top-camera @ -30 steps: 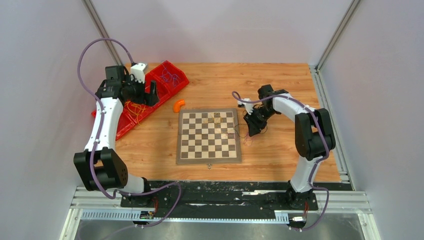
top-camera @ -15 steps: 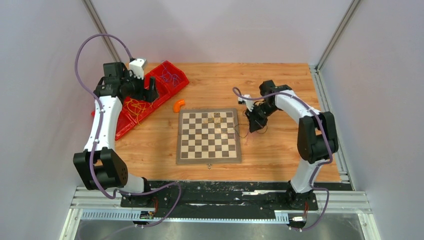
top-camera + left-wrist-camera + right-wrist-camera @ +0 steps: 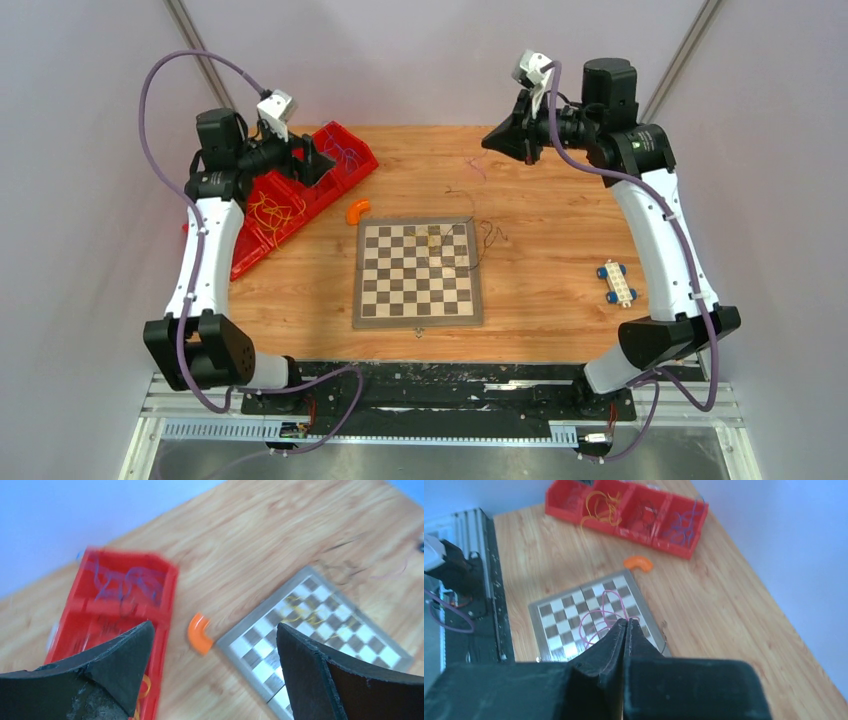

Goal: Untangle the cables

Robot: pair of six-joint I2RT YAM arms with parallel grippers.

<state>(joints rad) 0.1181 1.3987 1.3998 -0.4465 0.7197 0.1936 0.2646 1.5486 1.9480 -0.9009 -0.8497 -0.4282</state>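
Cables noted at centre frame of the top view: thin yellow strands are tangled over the upper right squares of the chessboard, and thin black strands are draped off its upper right edge onto the table. One pink-purple cable is seen in the right wrist view, looped below the fingertips of the right gripper. Those fingers are pressed fully together and the cable is pinched at their tips. In the top view this gripper is held high at upper centre-right, well above the wood. More cables are sorted in the red bin at upper left: yellow-orange in a middle compartment, purple-blue in the compartment at the upper right end, and dark strands between the two. The left gripper is poised over the upper right end of the bin. Its fingers are spread wide and nothing is held between them. An orange curved piece is recorded between bin and chessboard, touching neither. A white block with blue ends is noted at right of frame, well apart from the board.
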